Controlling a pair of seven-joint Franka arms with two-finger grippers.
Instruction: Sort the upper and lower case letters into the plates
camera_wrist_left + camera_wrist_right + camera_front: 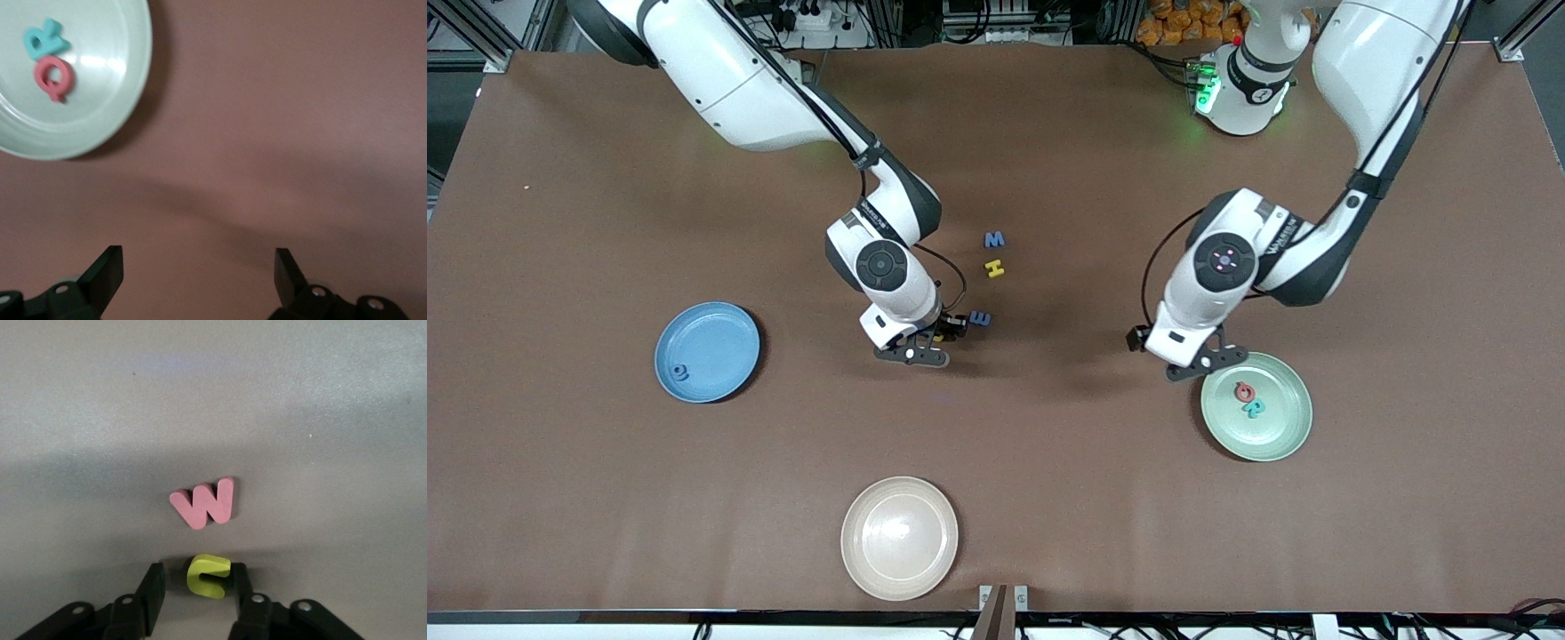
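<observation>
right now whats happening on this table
Two arms are sorting toy letters into plates. The right end effector is low at the table's middle, fingers around a yellow letter, with a pink w lying just past it. The left end effector hangs open beside the green plate, which holds a red Q and a teal R. The blue plate has one blue letter. M, H and E lie loose; the beige plate is empty.

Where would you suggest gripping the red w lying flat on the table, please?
Grip the red w across its two outer strokes, coming straight down from above. It lies flat on the table, so only its thin edges offer purchase. Mind the yellow c close beside it, which sits between the right gripper's fingers.
</observation>
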